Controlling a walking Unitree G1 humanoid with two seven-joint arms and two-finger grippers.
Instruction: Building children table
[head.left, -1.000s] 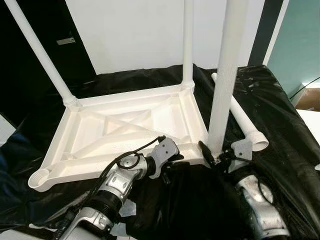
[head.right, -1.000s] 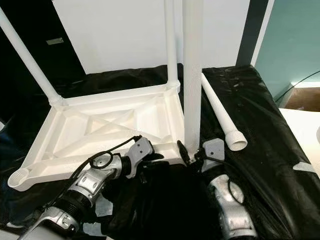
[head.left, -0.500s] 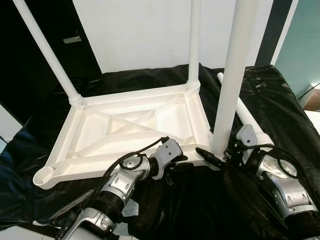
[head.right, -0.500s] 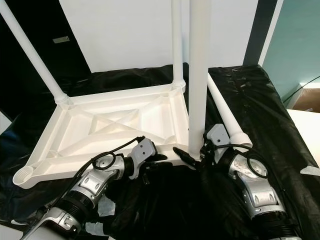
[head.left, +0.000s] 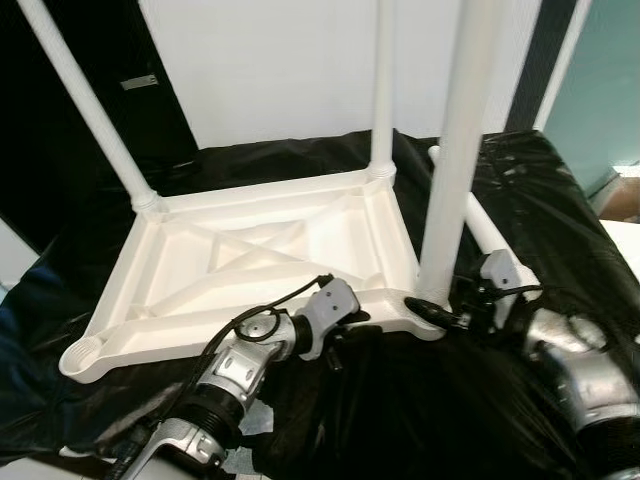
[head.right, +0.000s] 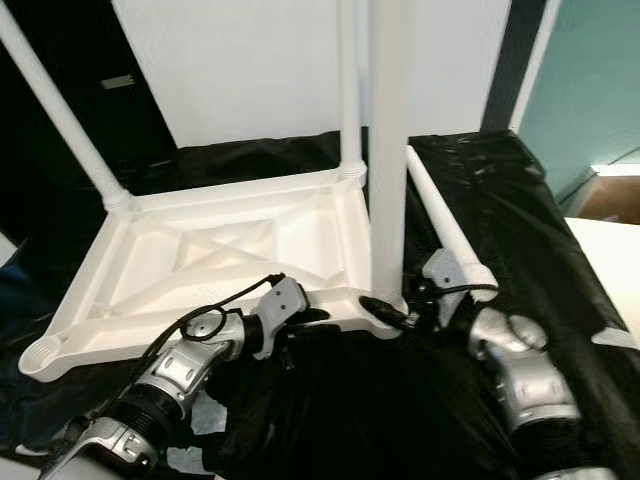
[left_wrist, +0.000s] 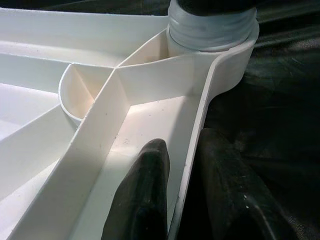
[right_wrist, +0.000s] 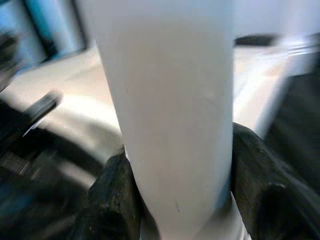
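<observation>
**Third leg gripped at its socket, tabletop rim pinched**

Nearest me, my left gripper (head.left: 345, 322) is closed on the near rim of the upturned white tabletop (head.left: 250, 255). In the left wrist view one finger (left_wrist: 145, 195) lies inside the rim wall and the other outside, with almost no gap beyond the wall itself. The near right corner socket (left_wrist: 212, 35) sits just ahead of these fingers, along the same rim.

My right gripper (head.left: 452, 312) is clamped around the base of the upright table leg (head.left: 455, 150). In the right wrist view, a dark finger (right_wrist: 112, 200) presses on each side of the white tube. The leg's long axis runs straight up from between those fingers, with its foot at the socket just below them.

I judge the coming move to be turning or pressing this leg home along that vertical axis; the right arm is on it, the left only steadies.

Just beyond the right fingers a loose fourth leg (head.right: 440, 225) lies on the black plastic sheet (head.left: 540, 200), pointing away from me. Farther off, two fitted legs (head.left: 85, 105) stand at the far corners. The near left socket (head.left: 80, 355) is unfilled.
</observation>
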